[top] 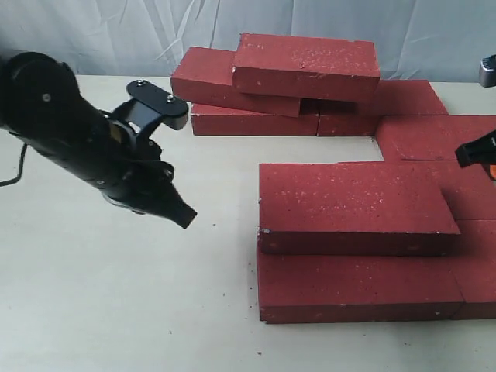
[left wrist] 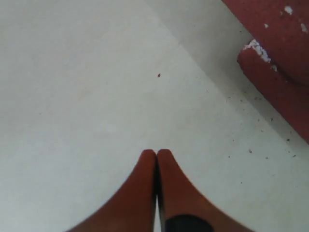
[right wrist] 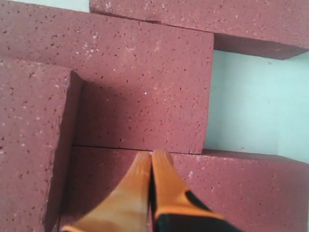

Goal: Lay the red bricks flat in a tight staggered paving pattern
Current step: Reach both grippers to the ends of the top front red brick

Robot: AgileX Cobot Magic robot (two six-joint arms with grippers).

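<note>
Several red bricks lie on the pale table. One brick (top: 353, 203) rests on top of a front brick (top: 356, 291). At the back, a top brick (top: 306, 66) sits over another (top: 225, 77), on lower bricks (top: 252, 122). Flat bricks (top: 442, 136) fill the right side. My left gripper (top: 184, 217) is shut and empty, hovering over bare table left of the stacked brick; in the left wrist view its tips (left wrist: 156, 153) point at the table, with a brick corner (left wrist: 275, 72) beyond. My right gripper (top: 465, 155) is shut, empty, above flat bricks (right wrist: 145, 96).
A pale gap of table (top: 318, 149) shows between the back row and the front bricks. Red crumbs (top: 249, 267) dot the table beside the front brick. A grey cloth backdrop (top: 116, 39) hangs behind. Bare table (top: 116, 310) spreads across the front left.
</note>
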